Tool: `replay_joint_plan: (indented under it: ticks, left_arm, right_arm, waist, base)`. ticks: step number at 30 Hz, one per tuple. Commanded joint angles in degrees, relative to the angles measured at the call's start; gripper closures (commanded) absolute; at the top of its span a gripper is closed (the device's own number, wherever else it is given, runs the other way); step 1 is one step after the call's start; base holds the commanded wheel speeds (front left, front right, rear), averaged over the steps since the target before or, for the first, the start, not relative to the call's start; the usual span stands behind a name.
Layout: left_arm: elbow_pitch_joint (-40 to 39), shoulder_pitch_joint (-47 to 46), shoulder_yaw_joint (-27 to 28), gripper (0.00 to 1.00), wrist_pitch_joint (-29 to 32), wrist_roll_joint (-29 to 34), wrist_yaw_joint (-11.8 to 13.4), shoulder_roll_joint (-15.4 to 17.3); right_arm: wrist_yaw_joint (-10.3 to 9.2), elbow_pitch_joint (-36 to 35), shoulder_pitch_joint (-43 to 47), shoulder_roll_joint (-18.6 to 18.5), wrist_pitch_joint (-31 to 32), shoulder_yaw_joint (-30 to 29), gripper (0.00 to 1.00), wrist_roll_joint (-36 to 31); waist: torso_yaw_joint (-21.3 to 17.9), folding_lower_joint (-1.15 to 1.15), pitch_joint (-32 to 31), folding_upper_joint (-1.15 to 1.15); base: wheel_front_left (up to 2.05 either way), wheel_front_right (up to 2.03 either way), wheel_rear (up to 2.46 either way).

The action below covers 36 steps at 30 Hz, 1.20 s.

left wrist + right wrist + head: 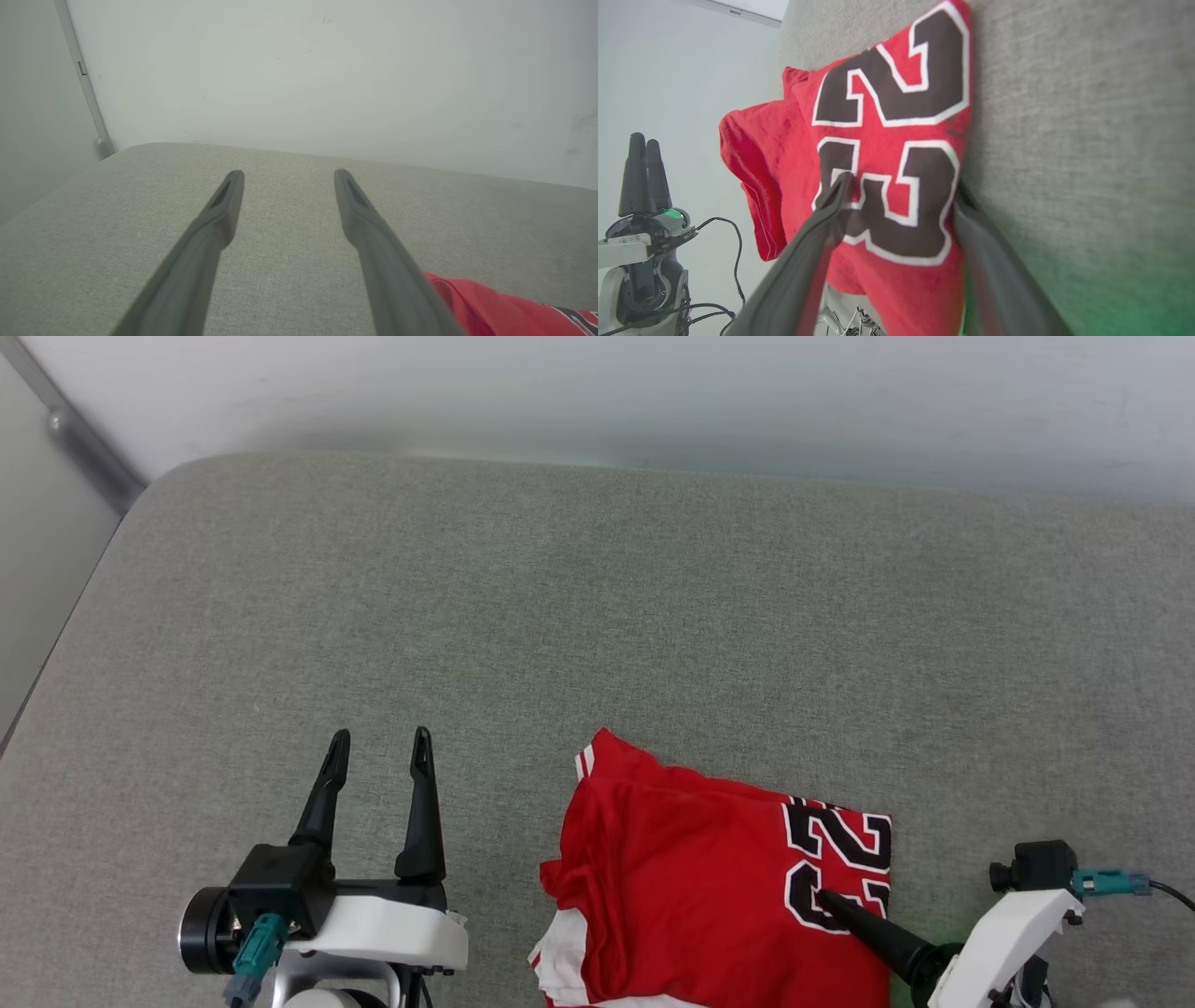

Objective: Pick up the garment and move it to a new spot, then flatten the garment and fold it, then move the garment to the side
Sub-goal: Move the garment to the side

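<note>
The folded shirt [691,887] lay lower middle of the head frame on the counter [560,616]. My right claw [901,182] gaped at its numbered edge, gripping nothing, and my left claw [381,737] hung open and empty. Pinching only the top layer might have dragged the fold apart.

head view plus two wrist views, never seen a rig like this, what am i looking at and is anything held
It's a two-armed robot. The head view looks down from its head; each wrist view looks along one gripper's two dark fingers. A folded red jersey with dark numbers lies on a grey padded surface. The left gripper hovers open beside it, empty. The right gripper is open too, one finger over the numbers, the other at the jersey's edge. Nothing is gripped.
</note>
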Motion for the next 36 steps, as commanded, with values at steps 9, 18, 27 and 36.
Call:
replay_joint_plan:
  ticks: [9, 18, 27, 36]
  left_arm:
    - [1.4, 0.9, 2.0, 0.00, -0.1, 1.6, -1.4, -0.4]
    - [0.2, 2.1, 2.8, 0.00, -0.1, 2.3, -1.9, 0.0]
    - [-2.8, -2.5, 0.6, 0.00, 2.4, 4.3, -3.7, 2.5]
    - [-6.6, -9.4, -1.6, 0.00, 7.3, 7.2, -4.9, 4.6]
  right_arm:
    - [-0.09, -0.8, -3.5, -4.1, -5.9, 6.3, 1.00, -6.5]
    - [-0.08, 2.0, -8.3, -6.2, -7.5, 7.9, 1.00, -23.7]
    - [-0.08, 4.5, -18.0, -7.7, -7.6, 8.0, 1.00, -30.0]
    - [-0.08, 14.9, -28.5, -5.6, -18.2, 6.7, 1.00, -29.7]
  waist:
    - [-2.3, 0.00, -3.3, 0.00]
    - [-13.3, 0.00, -5.1, 0.00]
    - [-34.1, 0.00, 2.2, 0.00]
    - [-40.7, 0.00, 11.8, 0.00]
  base:
    - [0.00, 0.00, 0.00]
    - [0.00, 0.00, 0.00]
    - [0.00, 0.00, 0.00]
    - [0.00, 0.00, 0.00]
